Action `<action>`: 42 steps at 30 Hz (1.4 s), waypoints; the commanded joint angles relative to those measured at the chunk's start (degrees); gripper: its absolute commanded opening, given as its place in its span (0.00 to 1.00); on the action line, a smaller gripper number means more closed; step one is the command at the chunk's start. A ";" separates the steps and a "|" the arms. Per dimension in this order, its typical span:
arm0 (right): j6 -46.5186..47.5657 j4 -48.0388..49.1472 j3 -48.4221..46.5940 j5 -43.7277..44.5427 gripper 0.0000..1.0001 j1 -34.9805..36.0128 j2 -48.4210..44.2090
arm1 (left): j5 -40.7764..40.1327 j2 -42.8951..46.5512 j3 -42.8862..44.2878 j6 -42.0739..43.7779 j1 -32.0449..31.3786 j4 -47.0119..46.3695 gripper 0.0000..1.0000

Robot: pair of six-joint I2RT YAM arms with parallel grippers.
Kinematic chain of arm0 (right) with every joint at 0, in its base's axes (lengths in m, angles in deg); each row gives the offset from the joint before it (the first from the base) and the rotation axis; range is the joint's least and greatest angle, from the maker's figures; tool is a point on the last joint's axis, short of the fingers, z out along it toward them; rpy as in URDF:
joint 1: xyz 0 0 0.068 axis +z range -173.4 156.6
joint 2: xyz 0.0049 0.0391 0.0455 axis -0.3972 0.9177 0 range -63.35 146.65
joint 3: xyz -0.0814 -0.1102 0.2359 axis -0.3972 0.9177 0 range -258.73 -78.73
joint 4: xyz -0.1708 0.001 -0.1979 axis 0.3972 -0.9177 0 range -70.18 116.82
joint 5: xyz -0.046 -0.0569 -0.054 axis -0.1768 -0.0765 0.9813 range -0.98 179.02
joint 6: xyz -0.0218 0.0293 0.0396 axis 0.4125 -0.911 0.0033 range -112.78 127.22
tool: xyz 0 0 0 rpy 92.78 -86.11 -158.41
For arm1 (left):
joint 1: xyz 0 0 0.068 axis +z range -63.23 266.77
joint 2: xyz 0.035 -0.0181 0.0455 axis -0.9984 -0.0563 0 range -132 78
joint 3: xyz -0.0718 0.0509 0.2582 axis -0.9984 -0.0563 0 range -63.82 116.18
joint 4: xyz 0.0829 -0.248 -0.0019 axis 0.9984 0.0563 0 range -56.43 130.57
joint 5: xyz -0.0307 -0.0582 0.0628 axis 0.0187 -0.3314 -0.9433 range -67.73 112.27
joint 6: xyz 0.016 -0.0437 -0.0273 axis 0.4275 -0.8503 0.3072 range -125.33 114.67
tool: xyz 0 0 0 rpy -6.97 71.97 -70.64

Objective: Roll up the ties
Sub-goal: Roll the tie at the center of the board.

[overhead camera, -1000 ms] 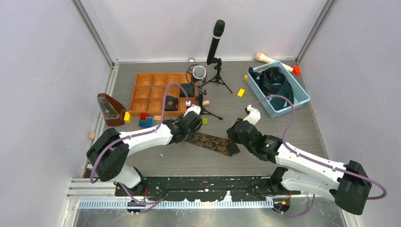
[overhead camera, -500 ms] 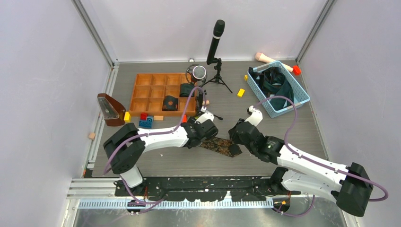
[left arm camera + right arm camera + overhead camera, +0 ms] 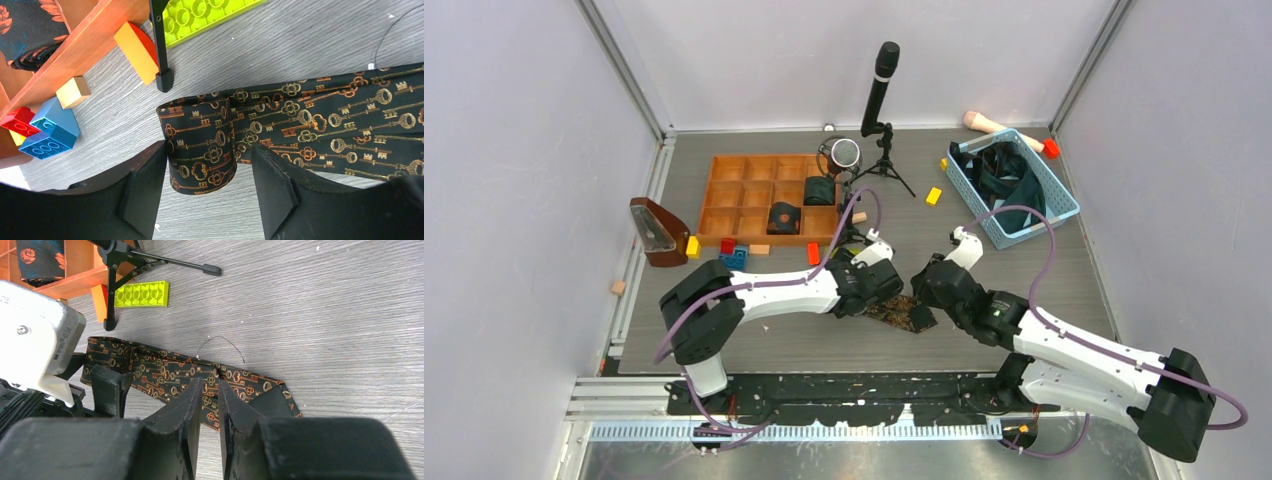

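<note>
Left claw stood released, jaws astride the rolled end of a black, gold-key-patterned fabric necktie; long axis ran to frame right, toward right claw, grip indiscernible.

Near edge of the table lies bare; tripod leg and green brick crowd my left end effector.

**Robot test cell in a lab**

2 white arms, left and right, are bolted to a black rail at a grey table. Plain panels on aluminium posts wall it in. On it are a tripod microphone, toy blocks and a blue basket of ties.
</note>
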 commanded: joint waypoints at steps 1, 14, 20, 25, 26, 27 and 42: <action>-0.10 0.39 0.41 2.35 0.25 -0.26 -1.74 | -1.47 -0.58 2.90 -1.43 -1.25 1.54 0.65; -0.29 0.07 0.52 2.57 0.25 -0.27 -1.97 | 4.71 -2.82 4.53 -4.28 -3.41 -0.79 0.63; -0.33 -0.03 0.46 2.61 0.25 -0.26 -1.98 | 7.90 -3.35 3.42 -5.31 -3.46 -3.88 0.57; -0.30 -0.11 0.31 2.69 0.25 -0.27 -1.79 | 9.11 -3.23 2.37 -5.55 -3.39 -5.21 0.54; -0.26 -0.09 0.23 2.72 0.25 -0.29 -1.71 | 9.49 -3.08 2.07 -5.51 -3.33 -5.66 0.54; -0.21 -0.10 0.21 2.68 0.25 -0.28 -1.60 | 9.76 -2.90 1.82 -5.47 -3.23 -6.02 0.54; 0.13 6.19 0.21 0.67 0.24 -0.26 1.31 | 8.43 13.85 -3.23 -2.90 -2.89 -11.27 0.59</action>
